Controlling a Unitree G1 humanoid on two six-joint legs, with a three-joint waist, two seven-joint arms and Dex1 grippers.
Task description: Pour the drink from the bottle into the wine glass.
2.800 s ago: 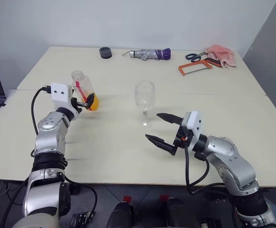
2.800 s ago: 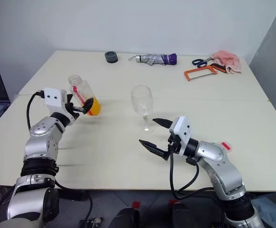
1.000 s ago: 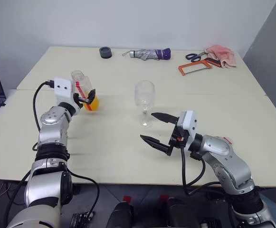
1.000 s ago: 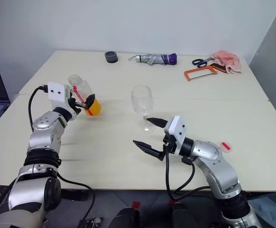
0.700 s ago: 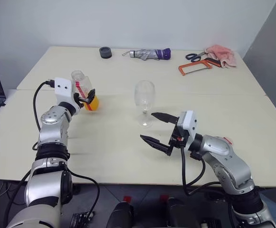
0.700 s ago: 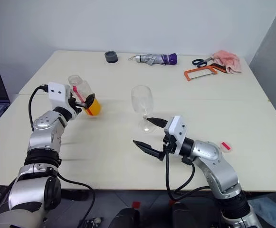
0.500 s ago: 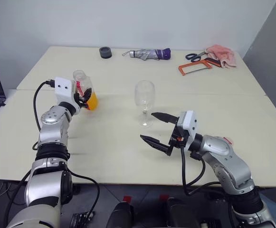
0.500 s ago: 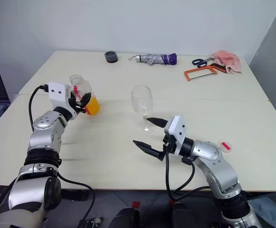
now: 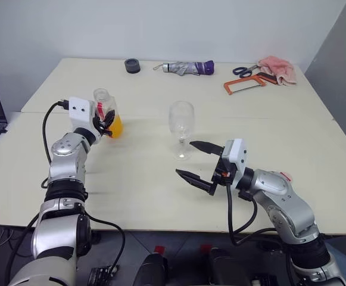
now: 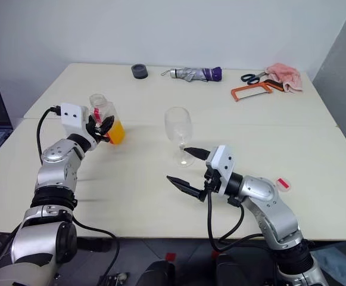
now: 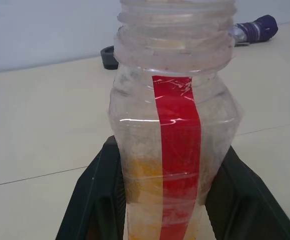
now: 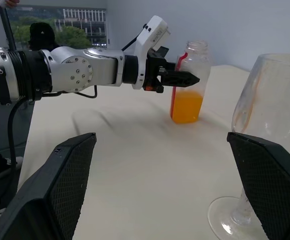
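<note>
Nearest me, my right jaws hover well above the cream desk, spread wide and holding nothing, pointing toward the wine glass. That glass stands upright and empty just beyond them, near the desk's middle. Off to my left, my left jaws are closed around the bottle, which stands upright on the desk, uncapped, a red strip down its side. The drink, translucent orange, fills the bottle's lower part. Along the far edge lie a folded umbrella, a hacksaw, scissors and a pink cloth.
</note>
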